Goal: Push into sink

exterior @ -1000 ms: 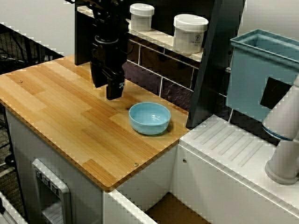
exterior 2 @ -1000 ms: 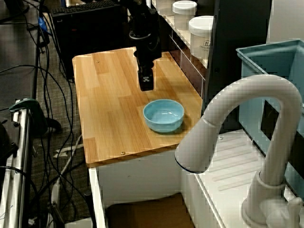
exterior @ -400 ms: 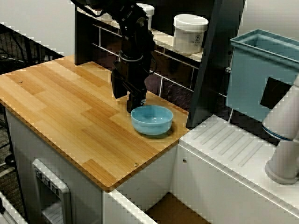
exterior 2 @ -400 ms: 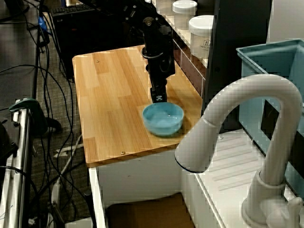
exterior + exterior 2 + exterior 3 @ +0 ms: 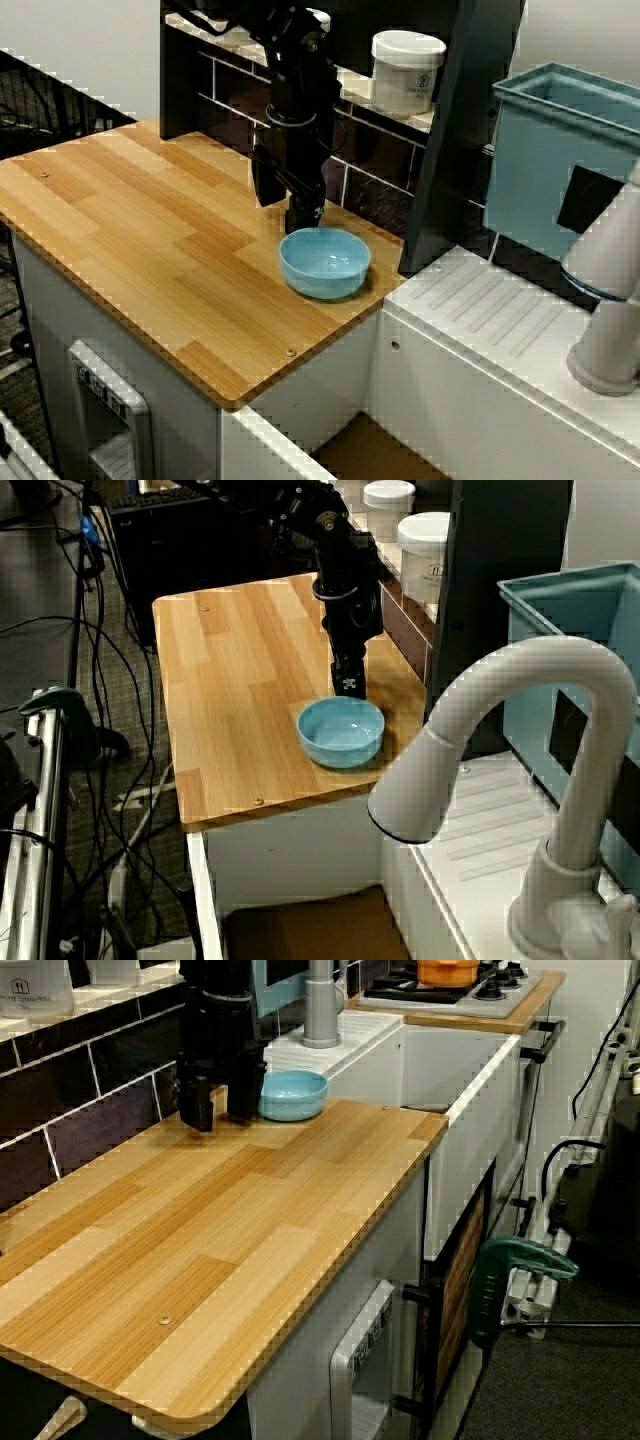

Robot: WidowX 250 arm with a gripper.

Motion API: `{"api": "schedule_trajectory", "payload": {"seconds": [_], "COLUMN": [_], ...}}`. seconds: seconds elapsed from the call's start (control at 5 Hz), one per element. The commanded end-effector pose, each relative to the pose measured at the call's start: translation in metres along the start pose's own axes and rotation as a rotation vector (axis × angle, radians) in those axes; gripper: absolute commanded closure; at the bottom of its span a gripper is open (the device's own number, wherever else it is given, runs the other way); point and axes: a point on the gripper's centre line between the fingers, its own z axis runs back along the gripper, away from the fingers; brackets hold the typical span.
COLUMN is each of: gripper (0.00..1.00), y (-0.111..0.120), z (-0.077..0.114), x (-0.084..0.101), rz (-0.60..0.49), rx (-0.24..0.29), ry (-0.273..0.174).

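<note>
The sink (image 5: 350, 450) lies below the wooden surface's (image 5: 130, 240) edge, its white wall and brown floor showing at the bottom of the view. A blue bowl (image 5: 324, 262) sits on the surface near that edge. The black gripper (image 5: 288, 205) stands just behind the bowl, against its far rim, fingers apart and holding nothing. White jars (image 5: 406, 70) sit on the shelf behind.

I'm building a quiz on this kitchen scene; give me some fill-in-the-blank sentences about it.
The small bowl is coloured ____.
The bowl rests on the ____ countertop.
The gripper stands just behind the ____.
The sink floor is coloured ____.

Missing words: blue; wooden; bowl; brown
</note>
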Motion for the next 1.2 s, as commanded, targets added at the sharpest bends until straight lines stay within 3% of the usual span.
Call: {"api": "schedule_trajectory", "payload": {"seconds": [0.0, 1.0], "gripper": [0.00, 0.00], "y": [-0.007, -0.095], "z": [0.018, 0.033], "x": [0.012, 0.005], "rz": [-0.069, -0.244], "rx": [-0.027, -0.103], "ry": [-0.045, -0.027]}}
